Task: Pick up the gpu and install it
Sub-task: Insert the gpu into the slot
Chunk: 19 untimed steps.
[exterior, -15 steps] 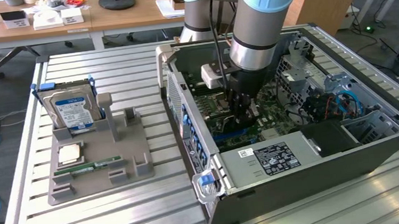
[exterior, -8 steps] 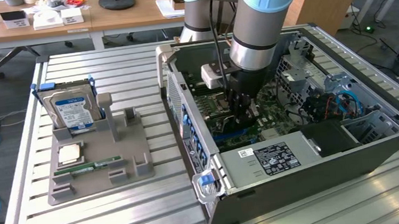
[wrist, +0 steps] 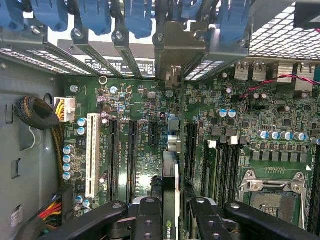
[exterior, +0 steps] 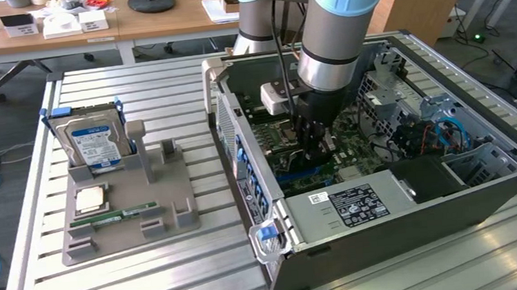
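Inside the open computer case [exterior: 404, 230], the arm's two fingers [wrist: 150, 220] clamp one gpu [wrist: 171, 172] edge-on above the motherboard [wrist: 135, 150] slots; one hard drive [exterior: 92, 144] stands in a grey holder [exterior: 174, 186] on the tabletop [exterior: 140, 286]

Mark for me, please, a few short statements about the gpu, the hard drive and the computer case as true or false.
1. The gripper holds the gpu between its jaws. True.
2. The hard drive lies inside the computer case. False: it stands upright in the grey holder, outside the case, on the exterior view's left.
3. The gpu is over the motherboard inside the case. True.
4. The case is closed with a side panel. False: its side is open and the motherboard is plainly seen.
5. The motherboard has a white slot. True.
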{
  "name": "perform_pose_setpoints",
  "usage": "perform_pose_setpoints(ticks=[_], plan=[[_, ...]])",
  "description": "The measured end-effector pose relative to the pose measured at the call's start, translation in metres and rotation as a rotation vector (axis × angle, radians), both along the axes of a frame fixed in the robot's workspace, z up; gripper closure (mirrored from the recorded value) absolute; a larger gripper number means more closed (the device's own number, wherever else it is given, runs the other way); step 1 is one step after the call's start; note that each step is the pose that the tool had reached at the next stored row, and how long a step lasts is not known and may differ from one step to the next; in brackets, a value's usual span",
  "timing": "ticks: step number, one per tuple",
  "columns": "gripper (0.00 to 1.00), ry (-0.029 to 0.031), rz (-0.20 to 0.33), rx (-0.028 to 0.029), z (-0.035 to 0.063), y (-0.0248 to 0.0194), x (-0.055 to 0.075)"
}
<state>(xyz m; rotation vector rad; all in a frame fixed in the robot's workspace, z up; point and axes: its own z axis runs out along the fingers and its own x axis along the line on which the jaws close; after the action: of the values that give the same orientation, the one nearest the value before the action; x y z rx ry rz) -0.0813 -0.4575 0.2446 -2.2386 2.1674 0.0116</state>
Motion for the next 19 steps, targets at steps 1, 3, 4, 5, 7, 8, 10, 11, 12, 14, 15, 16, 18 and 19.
perform_pose_setpoints(ticks=[1,3,4,5,7,8,10,11,12,14,15,16,18,19], plan=[[0.74,-0.0001,0.000,0.0000,0.0000,0.0000,0.0000],[0.74,0.0000,0.000,0.0001,0.0000,0.0000,0.0000],[0.74,0.0000,0.000,0.0000,0.0000,0.0000,0.0000],[0.74,0.0000,0.000,0.0001,0.0001,0.0000,0.0000],[0.74,-0.0002,0.000,0.0004,0.0008,0.0001,0.0000],[0.74,-0.0001,0.000,0.0002,0.0016,0.0000,0.0000],[0.74,-0.0001,0.000,0.0001,0.0034,0.0000,0.0000],[0.74,-0.0001,0.000,0.0000,0.0042,0.0000,0.0000],[0.74,-0.0001,0.000,0.0001,0.0047,0.0000,0.0000],[0.74,-0.0002,0.000,0.0003,0.0047,0.0001,0.0000],[0.74,-0.0001,-0.001,0.0003,0.0047,0.0000,0.0000],[0.74,-0.0001,-0.004,0.0002,0.0047,0.0000,0.0000],[0.74,0.0000,-0.014,0.0001,0.0048,0.0000,0.0000],[0.74,0.0000,-0.019,0.0000,0.0048,0.0000,0.0000]])
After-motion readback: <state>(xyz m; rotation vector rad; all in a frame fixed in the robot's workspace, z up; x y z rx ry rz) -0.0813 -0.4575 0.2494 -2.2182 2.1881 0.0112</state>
